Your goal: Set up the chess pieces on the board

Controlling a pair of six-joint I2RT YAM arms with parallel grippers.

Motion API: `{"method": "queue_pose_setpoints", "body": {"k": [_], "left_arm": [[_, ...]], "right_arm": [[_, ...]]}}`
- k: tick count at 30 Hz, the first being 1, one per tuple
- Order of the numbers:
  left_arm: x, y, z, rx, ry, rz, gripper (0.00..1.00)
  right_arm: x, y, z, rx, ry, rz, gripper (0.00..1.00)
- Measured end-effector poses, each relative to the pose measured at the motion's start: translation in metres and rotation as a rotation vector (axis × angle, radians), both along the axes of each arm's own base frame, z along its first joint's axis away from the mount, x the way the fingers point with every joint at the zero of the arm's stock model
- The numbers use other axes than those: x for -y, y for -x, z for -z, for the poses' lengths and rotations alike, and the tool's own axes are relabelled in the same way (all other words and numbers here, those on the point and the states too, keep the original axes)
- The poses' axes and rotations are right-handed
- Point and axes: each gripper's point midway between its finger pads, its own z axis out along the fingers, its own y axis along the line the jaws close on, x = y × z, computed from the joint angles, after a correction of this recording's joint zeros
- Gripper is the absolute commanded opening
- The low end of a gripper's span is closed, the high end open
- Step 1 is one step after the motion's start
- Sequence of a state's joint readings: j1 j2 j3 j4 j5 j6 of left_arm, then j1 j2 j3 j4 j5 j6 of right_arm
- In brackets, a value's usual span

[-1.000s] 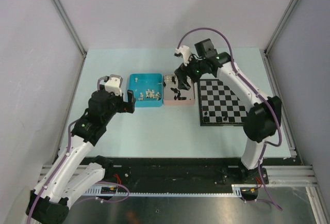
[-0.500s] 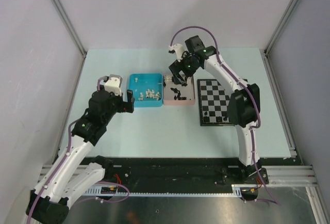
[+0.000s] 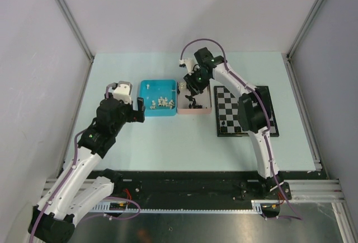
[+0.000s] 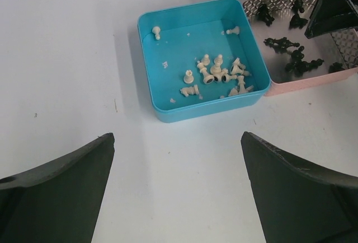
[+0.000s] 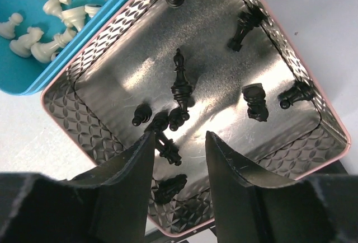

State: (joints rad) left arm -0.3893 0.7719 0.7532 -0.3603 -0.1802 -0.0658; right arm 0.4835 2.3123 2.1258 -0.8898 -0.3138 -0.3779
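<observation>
Several black chess pieces lie on their sides in the pink tray, which has a shiny metal floor. My right gripper hangs over the tray's near part, its jaws partly apart with a black piece lying between them. From above, the right gripper is over the pink tray. Several white chess pieces lie in the blue tray. My left gripper stands wide open over bare table, short of the blue tray. The board lies right of the trays, partly under the right arm.
The blue tray and the pink tray sit side by side in the middle of the pale table. The right arm's forearm stretches across the board. Grey walls with metal posts close in the table on three sides.
The right arm has come down lower over the pink tray, and its jaws have narrowed. The left arm has not moved.
</observation>
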Motion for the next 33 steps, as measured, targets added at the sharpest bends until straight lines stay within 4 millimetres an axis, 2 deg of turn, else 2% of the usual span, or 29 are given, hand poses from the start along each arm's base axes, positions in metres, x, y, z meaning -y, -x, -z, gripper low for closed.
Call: {"method": "queue_pose_setpoints", "body": {"k": [9, 23, 25, 28, 29, 33], "left_arm": [[0.0, 0.0, 0.0, 0.001, -0.006, 0.001, 1.0], [-0.001, 0.0, 0.0, 0.001, -0.007, 0.001, 1.0], [-0.001, 0.0, 0.0, 0.001, -0.007, 0.001, 1.0], [-0.001, 0.0, 0.001, 0.0, -0.007, 0.001, 1.0], [-0.001, 0.0, 0.001, 0.0, -0.007, 0.001, 1.0], [-0.001, 0.0, 0.001, 0.0, -0.007, 0.001, 1.0]], "right_arm": [[0.0, -0.003, 0.025, -0.037, 0.019, 0.003, 0.42], [-0.003, -0.001, 0.045, -0.088, 0.008, -0.002, 0.39], [-0.003, 0.0, 0.048, -0.098, 0.01, -0.002, 0.37], [-0.003, 0.003, 0.049, -0.108, 0.009, -0.005, 0.27], [-0.003, 0.003, 0.049, -0.112, 0.008, -0.006, 0.2], [-0.003, 0.004, 0.049, -0.114, 0.005, -0.01, 0.08]]}}
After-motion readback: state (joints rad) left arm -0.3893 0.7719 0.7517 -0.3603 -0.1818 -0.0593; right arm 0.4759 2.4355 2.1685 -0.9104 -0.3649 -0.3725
